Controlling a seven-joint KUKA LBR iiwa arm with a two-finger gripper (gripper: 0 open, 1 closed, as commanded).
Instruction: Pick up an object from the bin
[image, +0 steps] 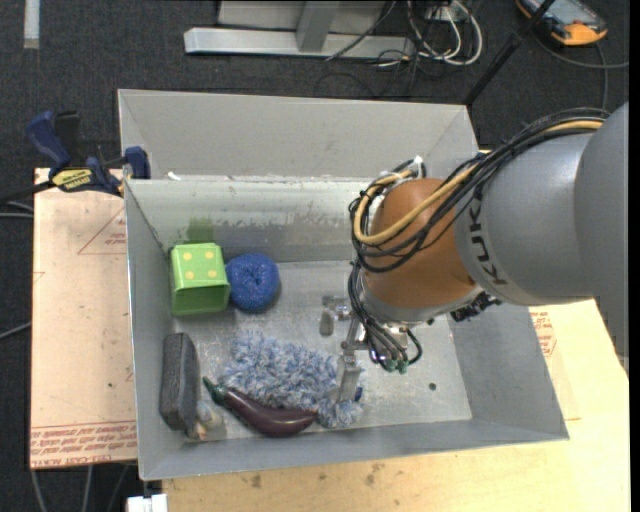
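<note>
My gripper (349, 385) hangs below the orange wrist cover, low in the bin's front middle. Its tip is down at the right end of a blue-grey fuzzy cloth (280, 366) that lies bunched on the bin floor. A dark purple toy eggplant (262, 414) lies along the cloth's front edge, just left of the gripper's tip. Whether the tip grips the cloth or only touches it is hidden.
A green die-like cube (198, 277) and a blue fuzzy ball (252, 282) sit at the back left. A dark grey oblong block (179, 382) lies along the left wall. The arm covers the bin's right half.
</note>
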